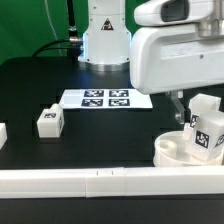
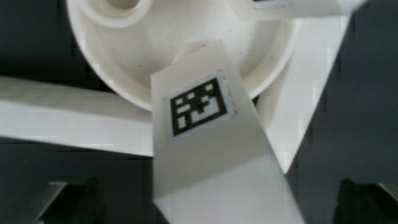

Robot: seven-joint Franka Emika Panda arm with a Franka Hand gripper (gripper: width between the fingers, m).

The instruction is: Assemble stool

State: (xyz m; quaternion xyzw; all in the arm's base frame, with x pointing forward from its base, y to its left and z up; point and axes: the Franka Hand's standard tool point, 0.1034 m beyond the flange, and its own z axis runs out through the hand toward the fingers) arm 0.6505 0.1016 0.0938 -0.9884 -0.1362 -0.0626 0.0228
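Nearest the exterior camera ran the long white rail (image 1: 100, 183), laid across the front of the table, probably as a stop to brace parts against. At the far edge of the exterior view's left, a white block (image 1: 3, 131) was cut off by the frame; it may have been a stool leg, though too little showed to say. Next came a loose tagged leg (image 1: 48, 121) lying alone on the black table (image 1: 40, 85), well apart from the arm and seemingly awaiting its turn. Behind it, toward the middle, the marker board (image 1: 106, 98) lay flat on the table. On the exterior view's right, the round stool seat (image 1: 172, 148) rested just behind the rail, with another tagged leg (image 1: 207, 125) rising from it at a tilt, apparently set into a socket hole though perhaps not yet fully seated. The gripper (image 1: 180, 112) hung just above the seat, with the jaws spread wide and the top of that leg between them. In the wrist view, the tagged leg (image 2: 210, 135) stretched from the seat (image 2: 169, 45) toward the camera between the two dark fingertips (image 2: 71, 200), so it lay in line with the open claw but untouched by it.
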